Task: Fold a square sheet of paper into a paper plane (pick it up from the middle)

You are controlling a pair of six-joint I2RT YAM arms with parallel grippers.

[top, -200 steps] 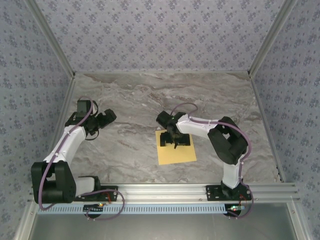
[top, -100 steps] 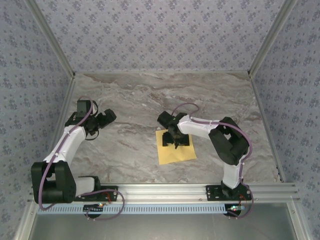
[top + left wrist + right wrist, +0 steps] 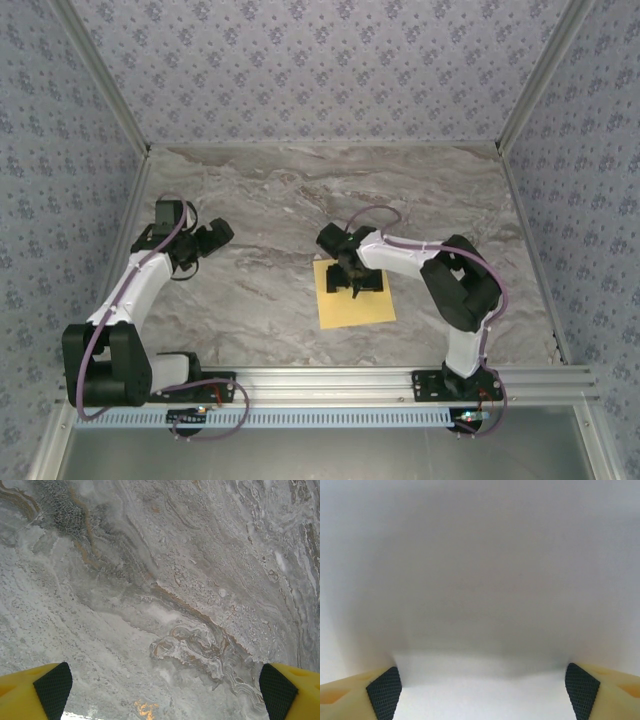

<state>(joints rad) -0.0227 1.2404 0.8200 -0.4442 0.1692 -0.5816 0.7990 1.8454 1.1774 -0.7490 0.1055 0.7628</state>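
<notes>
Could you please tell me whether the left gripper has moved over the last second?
No. In the top view the left gripper sits at the same spot relative to the table edge on its left, open above the marble.

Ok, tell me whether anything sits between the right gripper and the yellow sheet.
Nothing visible does. The right gripper is open directly over the far half of the square sheet of paper. From above, no other object lies on the sheet or beside it.
</notes>
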